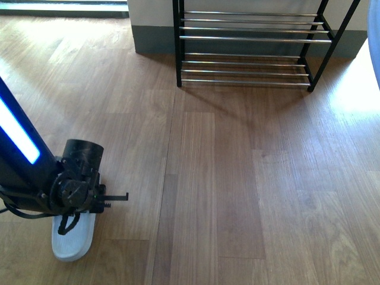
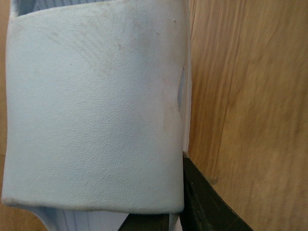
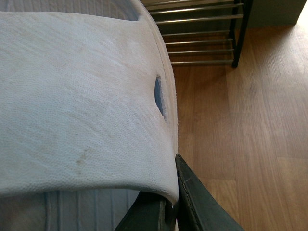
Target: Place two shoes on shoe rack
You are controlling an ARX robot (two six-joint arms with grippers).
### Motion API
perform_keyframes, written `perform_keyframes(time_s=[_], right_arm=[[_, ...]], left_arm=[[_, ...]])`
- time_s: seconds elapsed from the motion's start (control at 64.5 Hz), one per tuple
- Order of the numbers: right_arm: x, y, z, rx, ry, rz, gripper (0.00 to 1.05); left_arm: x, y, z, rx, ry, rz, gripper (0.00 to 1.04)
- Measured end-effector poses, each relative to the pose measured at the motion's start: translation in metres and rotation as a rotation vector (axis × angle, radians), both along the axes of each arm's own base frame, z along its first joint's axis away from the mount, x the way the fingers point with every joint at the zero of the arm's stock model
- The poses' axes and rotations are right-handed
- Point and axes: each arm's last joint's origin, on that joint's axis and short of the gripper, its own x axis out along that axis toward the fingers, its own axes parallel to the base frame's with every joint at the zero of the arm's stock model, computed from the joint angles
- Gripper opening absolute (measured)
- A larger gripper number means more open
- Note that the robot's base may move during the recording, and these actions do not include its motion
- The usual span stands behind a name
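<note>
The shoes are pale, whitish-blue slide sandals. One shoe (image 1: 72, 238) lies on the wood floor at the lower left. My left gripper (image 1: 80, 209) is shut on it, and the left wrist view shows the jaws (image 2: 175, 211) pinching the edge of its wide strap (image 2: 96, 106). My right gripper (image 3: 171, 204) is shut on the strap edge of the other shoe (image 3: 77, 106) and holds it above the floor. A pale sliver at the right edge of the front view (image 1: 375, 35) may be that shoe. The shoe rack (image 1: 249, 38) stands at the back with bare chrome rods, and it also shows in the right wrist view (image 3: 202, 33).
A grey-based white wall (image 1: 154, 35) runs behind the rack. Wood plank floor (image 1: 225, 178) stretches between me and the rack. The left arm (image 1: 18, 148) with a lit blue strip crosses the lower left.
</note>
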Motion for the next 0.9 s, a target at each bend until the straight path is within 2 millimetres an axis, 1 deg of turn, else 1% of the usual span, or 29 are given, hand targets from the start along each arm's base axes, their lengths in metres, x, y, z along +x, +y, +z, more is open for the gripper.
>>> perform_keyframes(time_s=[0.077, 0.093, 0.124, 0.139, 0.17, 0.186, 0.232, 0.248, 0.341, 0.356, 0.418, 0.434, 0.496, 0.511, 0.573, 0.589, 0.635, 0.651, 0.713, 0.728, 0.79, 0.806, 0.899], right_arm=[[0.0, 0.0, 0.0, 0.0, 0.0, 0.0, 0.01], [0.0, 0.0, 0.0, 0.0, 0.0, 0.0, 0.01], [0.0, 0.0, 0.0, 0.0, 0.0, 0.0, 0.01], [0.0, 0.0, 0.0, 0.0, 0.0, 0.0, 0.01], [0.0, 0.0, 0.0, 0.0, 0.0, 0.0, 0.01], [0.0, 0.0, 0.0, 0.0, 0.0, 0.0, 0.01], [0.0, 0.0, 0.0, 0.0, 0.0, 0.0, 0.01], [0.0, 0.0, 0.0, 0.0, 0.0, 0.0, 0.01], [0.0, 0.0, 0.0, 0.0, 0.0, 0.0, 0.01], [0.0, 0.0, 0.0, 0.0, 0.0, 0.0, 0.01], [0.0, 0.0, 0.0, 0.0, 0.0, 0.0, 0.01], [0.0, 0.0, 0.0, 0.0, 0.0, 0.0, 0.01], [0.0, 0.0, 0.0, 0.0, 0.0, 0.0, 0.01], [0.0, 0.0, 0.0, 0.0, 0.0, 0.0, 0.01], [0.0, 0.0, 0.0, 0.0, 0.0, 0.0, 0.01], [0.0, 0.0, 0.0, 0.0, 0.0, 0.0, 0.01], [0.0, 0.0, 0.0, 0.0, 0.0, 0.0, 0.01], [0.0, 0.0, 0.0, 0.0, 0.0, 0.0, 0.01], [0.0, 0.0, 0.0, 0.0, 0.0, 0.0, 0.01], [0.0, 0.0, 0.0, 0.0, 0.0, 0.0, 0.01], [0.0, 0.0, 0.0, 0.0, 0.0, 0.0, 0.01], [0.0, 0.0, 0.0, 0.0, 0.0, 0.0, 0.01], [0.0, 0.0, 0.0, 0.0, 0.0, 0.0, 0.01]], left_arm=[[0.0, 0.0, 0.026, -0.002, -0.057, -0.002, 0.02], [-0.001, 0.0, 0.037, -0.001, -0.078, -0.004, 0.02], [-0.003, 0.001, 0.048, -0.001, -0.098, -0.004, 0.02], [-0.005, 0.001, 0.059, 0.004, -0.115, -0.004, 0.02], [-0.008, 0.002, 0.071, 0.011, -0.132, 0.0, 0.02], [-0.011, 0.002, 0.081, 0.019, -0.147, 0.004, 0.02], [-0.016, 0.004, 0.097, 0.034, -0.169, 0.01, 0.02], [-0.021, 0.005, 0.108, 0.041, -0.184, 0.012, 0.02], [-0.036, 0.008, 0.139, 0.058, -0.227, 0.022, 0.02], [-0.042, 0.009, 0.149, 0.065, -0.242, 0.026, 0.02], [-0.054, 0.011, 0.169, 0.078, -0.27, 0.035, 0.02], [-0.06, 0.012, 0.179, 0.085, -0.285, 0.039, 0.02], [-0.073, 0.013, 0.198, 0.101, -0.314, 0.045, 0.02], [-0.08, 0.013, 0.207, 0.11, -0.329, 0.048, 0.02], [-0.092, 0.012, 0.225, 0.122, -0.357, 0.053, 0.02], [-0.098, 0.012, 0.233, 0.123, -0.371, 0.051, 0.02], [-0.108, 0.01, 0.246, 0.122, -0.396, 0.048, 0.02], [-0.114, 0.009, 0.255, 0.127, -0.413, 0.049, 0.02], [-0.126, 0.008, 0.27, 0.137, -0.445, 0.049, 0.02], [-0.132, 0.007, 0.277, 0.14, -0.463, 0.051, 0.02], [-0.145, 0.006, 0.29, 0.145, -0.494, 0.055, 0.02], [-0.151, 0.005, 0.296, 0.145, -0.508, 0.056, 0.02], [-0.171, 0.004, 0.311, 0.159, -0.541, 0.064, 0.02]])
